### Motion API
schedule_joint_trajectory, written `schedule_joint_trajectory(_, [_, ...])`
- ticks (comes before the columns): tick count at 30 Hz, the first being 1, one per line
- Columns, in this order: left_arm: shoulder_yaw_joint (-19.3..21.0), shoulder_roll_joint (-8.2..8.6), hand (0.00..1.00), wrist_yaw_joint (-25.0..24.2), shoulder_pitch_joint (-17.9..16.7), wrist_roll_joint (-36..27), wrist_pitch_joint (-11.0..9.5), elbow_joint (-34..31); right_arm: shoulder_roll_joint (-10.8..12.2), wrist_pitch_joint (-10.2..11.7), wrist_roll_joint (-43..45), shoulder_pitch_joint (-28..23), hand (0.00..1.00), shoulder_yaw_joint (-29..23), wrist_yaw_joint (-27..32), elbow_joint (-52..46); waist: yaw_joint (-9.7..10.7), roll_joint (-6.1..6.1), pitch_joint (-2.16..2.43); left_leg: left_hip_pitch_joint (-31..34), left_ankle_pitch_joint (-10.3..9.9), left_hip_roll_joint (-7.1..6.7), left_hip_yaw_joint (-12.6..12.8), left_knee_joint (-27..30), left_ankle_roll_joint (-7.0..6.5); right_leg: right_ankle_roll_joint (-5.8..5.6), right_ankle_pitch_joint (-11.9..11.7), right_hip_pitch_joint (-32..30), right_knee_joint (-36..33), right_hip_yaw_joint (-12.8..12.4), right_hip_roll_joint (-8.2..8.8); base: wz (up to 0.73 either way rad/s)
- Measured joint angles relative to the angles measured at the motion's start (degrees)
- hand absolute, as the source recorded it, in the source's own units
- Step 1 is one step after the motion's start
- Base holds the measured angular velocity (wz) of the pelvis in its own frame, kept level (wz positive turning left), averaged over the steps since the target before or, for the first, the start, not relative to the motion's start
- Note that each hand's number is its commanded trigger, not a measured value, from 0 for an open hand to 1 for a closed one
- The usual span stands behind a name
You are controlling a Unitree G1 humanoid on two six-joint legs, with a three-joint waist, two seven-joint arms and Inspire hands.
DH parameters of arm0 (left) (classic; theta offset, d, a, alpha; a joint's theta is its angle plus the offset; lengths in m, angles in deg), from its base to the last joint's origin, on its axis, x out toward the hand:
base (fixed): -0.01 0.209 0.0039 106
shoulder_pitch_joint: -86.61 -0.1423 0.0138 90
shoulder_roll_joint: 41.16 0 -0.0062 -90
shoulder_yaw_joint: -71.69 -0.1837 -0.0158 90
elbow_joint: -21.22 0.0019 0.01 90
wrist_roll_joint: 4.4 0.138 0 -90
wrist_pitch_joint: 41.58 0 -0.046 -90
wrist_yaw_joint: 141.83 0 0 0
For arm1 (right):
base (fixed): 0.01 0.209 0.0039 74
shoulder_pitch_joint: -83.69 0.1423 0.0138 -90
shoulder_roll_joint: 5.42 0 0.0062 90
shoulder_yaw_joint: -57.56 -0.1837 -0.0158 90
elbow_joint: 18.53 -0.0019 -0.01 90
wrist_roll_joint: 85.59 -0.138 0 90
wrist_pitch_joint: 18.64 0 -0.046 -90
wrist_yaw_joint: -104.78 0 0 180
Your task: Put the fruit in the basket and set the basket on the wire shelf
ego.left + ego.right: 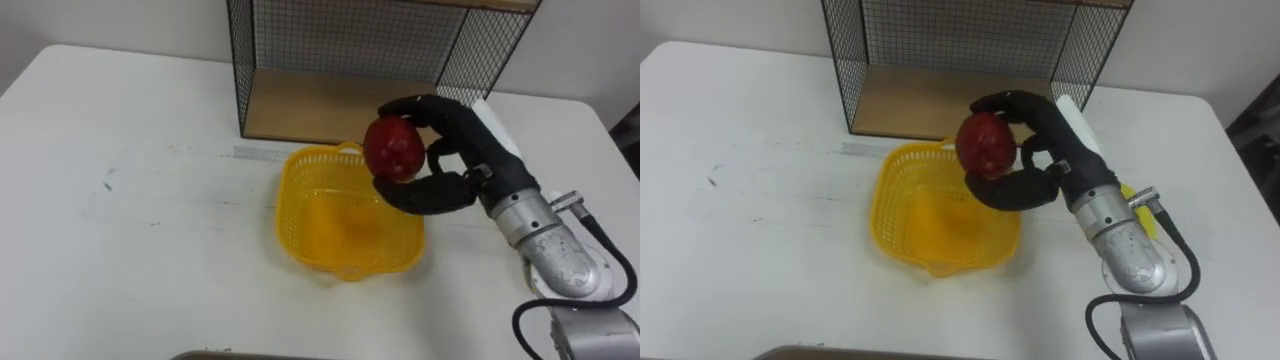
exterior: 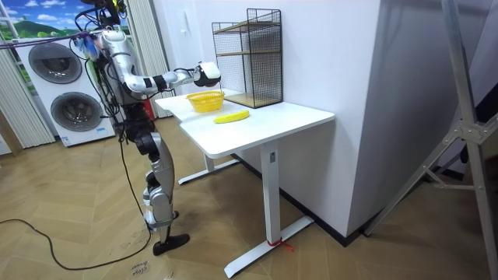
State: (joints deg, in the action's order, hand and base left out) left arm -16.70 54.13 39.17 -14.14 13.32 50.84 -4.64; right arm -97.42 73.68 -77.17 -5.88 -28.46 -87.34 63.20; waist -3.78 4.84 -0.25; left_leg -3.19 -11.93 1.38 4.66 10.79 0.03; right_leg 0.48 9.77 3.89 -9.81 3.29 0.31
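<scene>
White rectangular bench [image 1: 120, 250]; black wire shelf with wooden floor [image 1: 330, 40] at its far edge. Yellow plastic mesh basket [image 1: 290, 190] just near of it: light, flexible, probably best taken by the rim. Right hand [image 1: 455, 150] above the basket's right rim, fingers [image 1: 425, 103] curled round a round red fruit [image 1: 393, 148]: smooth, firm, likely bruises if dropped. Yellow banana [image 2: 231, 117] on the bench, right of the basket.

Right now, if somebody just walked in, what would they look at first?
Most likely the red apple, gripped in the robot's black right hand just over the right edge of the yellow basket on the white table. Next comes the black wire shelf standing right behind the basket, and a banana lying on the table beside the basket in the room view.
</scene>
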Motion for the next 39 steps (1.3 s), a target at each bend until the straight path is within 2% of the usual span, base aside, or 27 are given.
schedule_joint_trajectory(8, [0.0, 0.06, 0.00, 0.0, 0.7, -0.1, 0.1, 0.0, 0.0, -1.0, 2.6, 0.0, 1.00, 1.7, -3.2, -0.8, -0.9, -0.64, 0.05, -0.4, 0.0, 0.00, 0.0, 0.0, 0.00, 0.05, 0.0, 0.1, -0.1, 0.0, 0.01, 0.00])
schedule_joint_trajectory(16, [0.0, 0.03, 0.00, 0.1, 1.2, -0.1, 0.1, 0.1, 0.1, -1.6, 2.6, 0.0, 1.00, 1.8, -5.0, -0.8, -1.3, -0.59, 0.07, -0.5, 0.0, 0.00, 0.0, 0.0, 0.00, 0.05, 0.0, 0.2, -0.1, -0.1, 0.01, 0.00])
schedule_joint_trajectory(24, [0.0, -0.25, 0.00, 0.1, 1.3, -0.2, 0.1, 0.0, 0.1, -2.6, 2.6, 0.0, 1.00, 2.1, -7.0, -0.8, -1.3, -0.16, -0.39, -0.5, 0.0, 0.00, 0.0, 0.0, 0.00, 0.05, 0.0, 0.2, -0.1, -0.1, 0.00, 0.00])
schedule_joint_trajectory(26, [0.0, -0.25, 0.00, 0.1, 1.3, -0.2, 0.1, -0.1, 0.2, -3.2, 2.6, 0.0, 0.55, 2.3, -7.6, -0.8, -1.2, -0.17, -0.41, -0.4, 0.0, 0.00, 0.0, 0.0, 0.00, 0.05, -0.1, 0.1, -0.1, 0.0, 0.00, 0.00])
schedule_joint_trajectory(28, [0.0, -0.24, 0.00, 0.0, 1.4, -0.1, 0.1, -0.1, 0.2, -3.6, 2.6, 0.0, 0.48, 2.4, -8.1, -0.8, -1.2, -0.19, -0.42, -0.4, 0.0, 0.01, 0.0, 0.0, 0.00, 0.05, -0.1, 0.1, -0.1, 0.0, 0.00, 0.00])
schedule_joint_trajectory(29, [0.0, -0.22, 0.00, 0.0, 1.4, -0.1, 0.1, -0.1, 0.2, -3.7, 2.6, 0.0, 0.40, 2.6, -8.2, -0.8, -1.3, -0.22, -0.43, -0.4, 0.0, 0.01, 0.0, 0.0, 0.00, 0.05, -0.1, 0.1, -0.1, 0.0, -0.01, 0.00])
schedule_joint_trajectory(30, [0.0, -0.22, 0.00, 0.0, 1.5, -0.2, 0.1, -0.1, 0.2, -3.7, 2.6, 0.0, 0.26, 2.6, -8.3, -0.8, -1.3, -0.35, -0.52, -0.4, 0.0, 0.01, 0.0, 0.0, 0.00, 0.05, -0.1, 0.1, -0.1, 0.0, -0.01, 0.00])
schedule_joint_trajectory(33, [0.0, -0.22, 0.00, -0.2, 1.8, -0.2, 0.1, -0.1, 0.3, -3.7, 2.6, 0.0, 0.01, 3.1, -8.7, -0.8, -1.2, -0.47, -0.53, -0.2, 0.0, 0.02, 0.0, 0.0, 0.00, 0.05, -0.1, 0.0, -0.1, 0.0, -0.01, 0.00])
schedule_joint_trajectory(39, [-0.1, -0.21, 0.00, -0.4, 2.1, -0.2, 0.1, -0.4, 0.4, -3.7, 2.8, 0.0, 0.00, 3.8, -10.0, -0.8, -1.2, -0.79, -0.27, -0.3, 0.0, 0.01, 0.0, 0.0, 0.00, 0.05, -0.1, 0.0, -0.1, -0.1, 0.00, 0.00])
